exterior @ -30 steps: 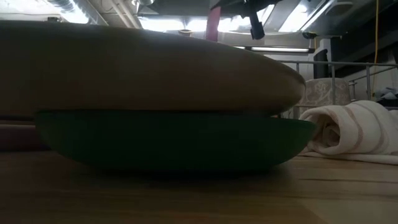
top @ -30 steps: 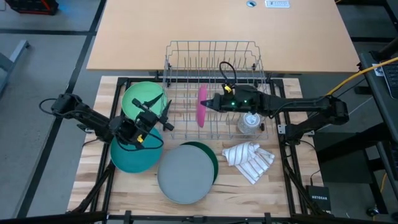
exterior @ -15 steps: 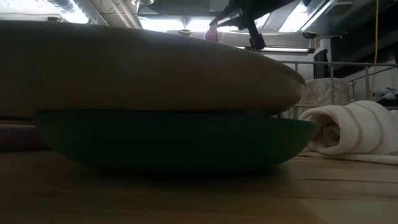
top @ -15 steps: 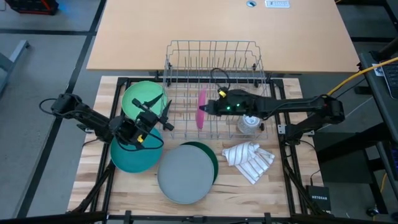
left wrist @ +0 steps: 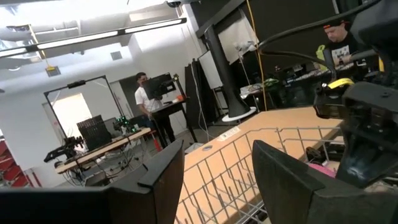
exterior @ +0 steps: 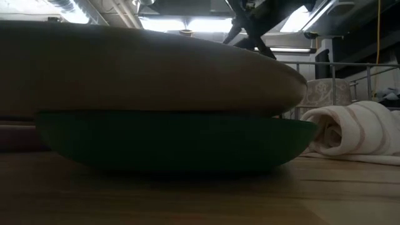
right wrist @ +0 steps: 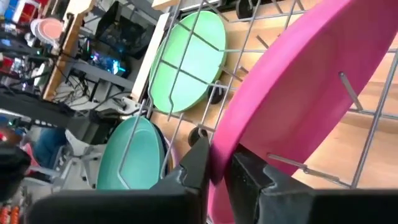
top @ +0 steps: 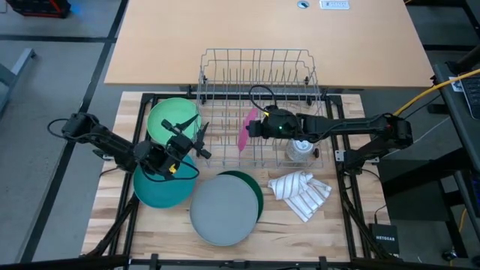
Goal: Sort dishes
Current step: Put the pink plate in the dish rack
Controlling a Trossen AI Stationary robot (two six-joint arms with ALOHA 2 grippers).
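Note:
A pink plate (top: pixel 245 129) stands on edge among the wires of the wire dish rack (top: pixel 259 75), leaning. My right gripper (top: pixel 253 129) reaches in from the right and is shut on the plate's rim. My left gripper (top: pixel 193 138) hovers open with nothing between its fingers, above the gap between a light green plate (top: pixel 169 118) and a teal plate (top: pixel 157 187). Both plates lie flat on the table. At the front, a grey plate (top: pixel 221 210) lies upside down on a dark green one (top: pixel 257 191). My right gripper has the pink plate's rim (right wrist: pixel 219 149) between its two fingers (right wrist: pixel 198 158), which stand one on each face. The fingers come from the table's right side, slanting down. The plate sits tilted in the rack, with wires (right wrist: pixel 348 93) crossing its face.
A small clear glass cup (top: pixel 301 148) stands in the rack's right end. A white striped cloth (top: pixel 300 193) lies on the table in front of it. Beyond the rack is a bare tan tabletop (top: pixel 262 30). People stand in the room behind.
My right gripper has sunk toward the rack and tipped its fingers downward. The pink plate has gone down with it between the rack's wires. It stood straight up before and now leans, and it has dropped out of sight in the low view.

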